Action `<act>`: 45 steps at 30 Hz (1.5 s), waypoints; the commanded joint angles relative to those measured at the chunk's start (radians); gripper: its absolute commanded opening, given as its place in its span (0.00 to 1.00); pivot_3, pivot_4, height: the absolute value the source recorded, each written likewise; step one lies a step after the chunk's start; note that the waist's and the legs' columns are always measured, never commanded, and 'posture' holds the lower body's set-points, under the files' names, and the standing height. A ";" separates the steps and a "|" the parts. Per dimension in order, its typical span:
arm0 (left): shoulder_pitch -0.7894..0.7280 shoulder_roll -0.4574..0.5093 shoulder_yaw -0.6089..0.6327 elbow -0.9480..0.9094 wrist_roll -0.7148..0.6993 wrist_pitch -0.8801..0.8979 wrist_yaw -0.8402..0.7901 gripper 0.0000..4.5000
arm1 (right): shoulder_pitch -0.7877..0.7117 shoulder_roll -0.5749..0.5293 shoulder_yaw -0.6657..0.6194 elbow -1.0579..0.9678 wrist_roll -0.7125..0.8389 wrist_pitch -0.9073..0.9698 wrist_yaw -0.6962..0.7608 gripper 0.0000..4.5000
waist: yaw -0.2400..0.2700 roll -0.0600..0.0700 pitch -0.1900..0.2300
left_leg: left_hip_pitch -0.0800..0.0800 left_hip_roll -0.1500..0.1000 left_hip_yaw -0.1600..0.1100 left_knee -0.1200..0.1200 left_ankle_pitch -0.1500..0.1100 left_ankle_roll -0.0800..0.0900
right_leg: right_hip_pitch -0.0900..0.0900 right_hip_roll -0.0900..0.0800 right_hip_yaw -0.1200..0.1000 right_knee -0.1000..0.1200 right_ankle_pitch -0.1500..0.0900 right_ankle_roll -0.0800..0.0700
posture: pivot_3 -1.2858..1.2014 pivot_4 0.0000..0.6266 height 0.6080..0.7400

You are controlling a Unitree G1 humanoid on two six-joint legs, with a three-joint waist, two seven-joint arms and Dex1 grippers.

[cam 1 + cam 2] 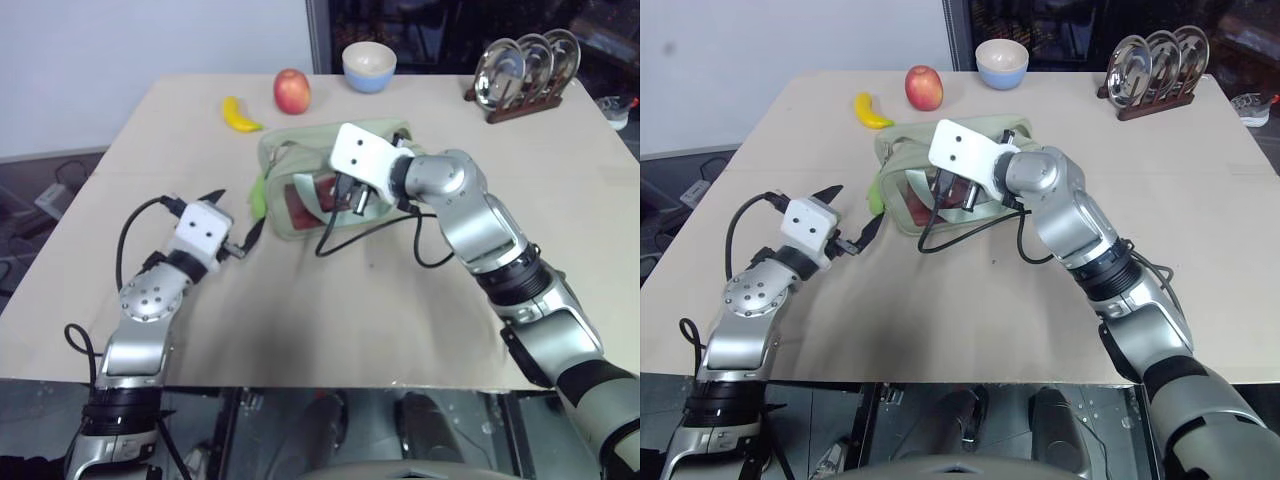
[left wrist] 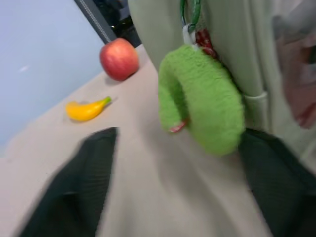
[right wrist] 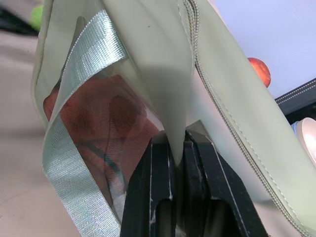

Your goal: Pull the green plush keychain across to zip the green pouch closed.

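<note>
The green pouch lies at the table's middle, its clear window facing me with something red inside. The green plush keychain hangs from the zipper at the pouch's left end, also seen as the keychain from the head. My left gripper points level at it and is open. Its black fingers stand either side of the plush ring, just short of it. My right gripper is shut on a fold of pale green pouch fabric, on the pouch's front near its middle.
Behind the pouch lie a yellow banana and a red apple. A blue and white bowl stands at the back edge. A wooden rack of metal plates sits at the back right. Black cables trail from both wrists.
</note>
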 commanded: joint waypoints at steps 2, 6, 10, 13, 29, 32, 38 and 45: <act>-0.011 0.003 0.002 0.012 0.020 -0.059 0.008 0.31 | -0.007 -0.001 -0.012 -0.055 0.007 -0.012 -0.005 0.00 | 0.001 0.000 0.000 | 0.000 0.000 0.000 0.000 0.000 0.000 | 0.000 0.000 0.000 0.000 0.000 0.000 | 0.52 0.24 1.00; -0.017 0.019 0.004 0.036 0.052 -0.112 0.011 0.01 | 0.000 0.001 -0.010 -0.055 0.007 -0.012 -0.007 0.00 | 0.001 0.000 0.000 | 0.000 0.000 0.000 0.000 0.000 0.000 | 0.000 0.000 0.000 0.000 0.000 0.000 | 0.52 0.24 1.00; -0.038 0.045 0.026 0.074 0.092 -0.169 0.034 0.01 | 0.003 0.004 -0.008 -0.048 0.008 -0.017 -0.007 0.00 | 0.001 0.000 0.000 | 0.000 0.000 0.000 0.000 0.000 0.000 | 0.000 0.000 0.000 0.000 0.000 0.000 | 0.52 0.24 1.00; -0.078 0.086 0.043 0.082 0.146 -0.229 0.073 0.01 | 0.004 0.006 -0.006 -0.045 0.009 -0.021 -0.008 0.00 | 0.001 0.000 0.000 | 0.000 0.000 0.000 0.000 0.000 0.000 | 0.000 0.000 -0.001 0.000 0.000 0.000 | 0.52 0.24 1.00; -0.552 0.257 -0.203 0.322 0.268 -0.656 -0.064 0.19 | -0.027 0.058 0.003 0.010 0.001 -0.036 -0.032 0.00 | -0.010 0.000 0.000 | -0.001 -0.001 -0.001 0.000 0.000 0.000 | 0.000 0.000 -0.002 0.000 0.000 0.000 | 0.52 0.24 1.00; -0.558 0.251 -0.221 0.360 0.202 -0.650 -0.140 0.49 | -0.027 0.065 0.001 0.013 0.000 -0.032 -0.037 0.00 | -0.024 0.000 0.000 | -0.001 -0.001 -0.001 0.000 0.000 0.000 | 0.000 -0.001 -0.002 0.001 0.000 0.000 | 0.52 0.24 1.00; -0.365 0.240 -0.073 0.150 -0.327 -0.239 -0.343 0.62 | -0.019 0.070 -0.002 0.004 0.001 -0.021 -0.043 0.00 | -0.045 0.000 0.000 | -0.001 0.000 -0.002 0.001 0.000 0.000 | -0.001 0.000 -0.002 0.001 0.000 0.000 | 0.52 0.24 1.00; 0.027 0.223 0.172 -0.118 -0.676 0.164 -0.308 0.62 | -0.023 0.069 -0.011 0.006 0.007 -0.023 -0.042 0.00 | -0.054 0.000 0.000 | 0.000 0.001 -0.002 0.001 0.000 0.000 | -0.001 0.001 -0.002 0.002 0.000 0.000 | 0.52 0.24 1.00</act>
